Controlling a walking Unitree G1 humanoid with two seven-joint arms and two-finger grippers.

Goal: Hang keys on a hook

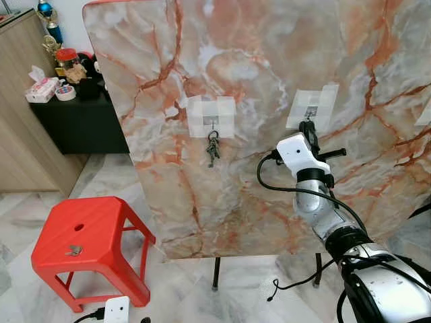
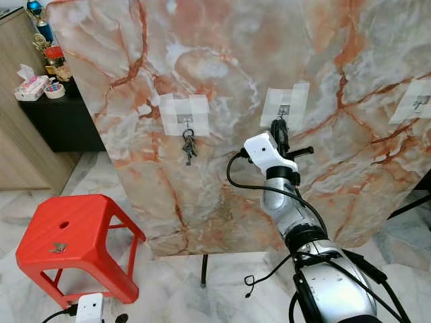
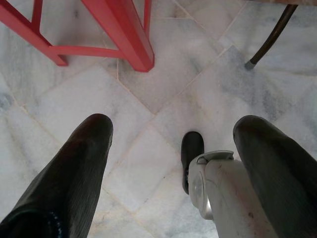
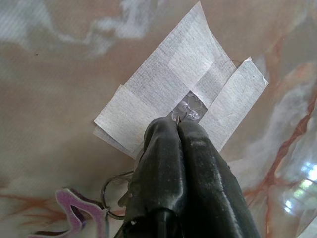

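An upright marble board (image 1: 269, 67) carries hooks taped on with white tape. On the left hook (image 1: 211, 123) hangs a dark bunch of keys (image 1: 213, 149). My right gripper (image 1: 309, 127) is raised to the middle hook (image 2: 284, 110), fingertips touching it. In the right wrist view the fingers (image 4: 193, 163) are pressed together on a key ring (image 4: 113, 191) with a purple tag (image 4: 79, 213), right at the metal hook (image 4: 185, 110). My left gripper (image 3: 173, 158) hangs open over the floor, nothing between its fingers.
A red plastic stool (image 1: 87, 242) stands to the lower left with a small object (image 1: 73, 251) on its seat. A black cabinet (image 1: 77, 118) with clutter stands behind on the left. The board rests on thin black legs (image 1: 216, 272). A third taped hook (image 2: 419, 103) sits far right.
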